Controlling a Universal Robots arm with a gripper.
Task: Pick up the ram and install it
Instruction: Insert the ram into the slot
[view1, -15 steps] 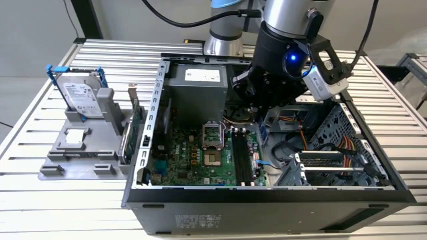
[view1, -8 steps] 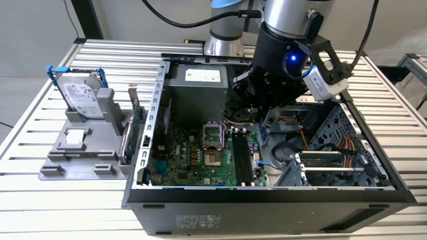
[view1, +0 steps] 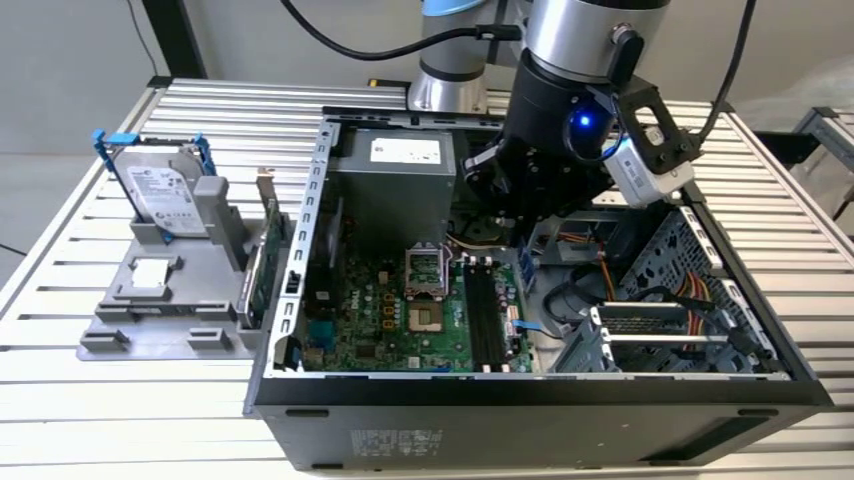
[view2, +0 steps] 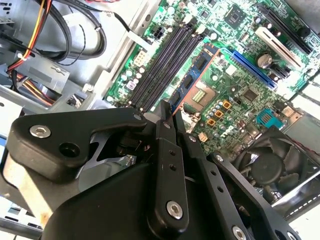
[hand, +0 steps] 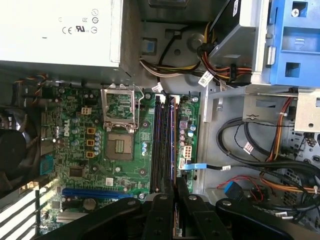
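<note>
The jaws are clamped on the ram (view2: 196, 75), a thin bluish circuit-board stick, over the black memory slots (hand: 159, 145) of the green motherboard (view1: 387, 320). The silver-and-black arm (view1: 574, 40) reaches straight down into the open black computer case (view1: 534, 410), near its middle in the exterior view, on the slatted metal bench (view1: 80, 400).

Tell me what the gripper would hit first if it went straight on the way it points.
Probably the black memory slots on the motherboard; the ram in the gripper would touch them first, though depth is unclear.
</note>
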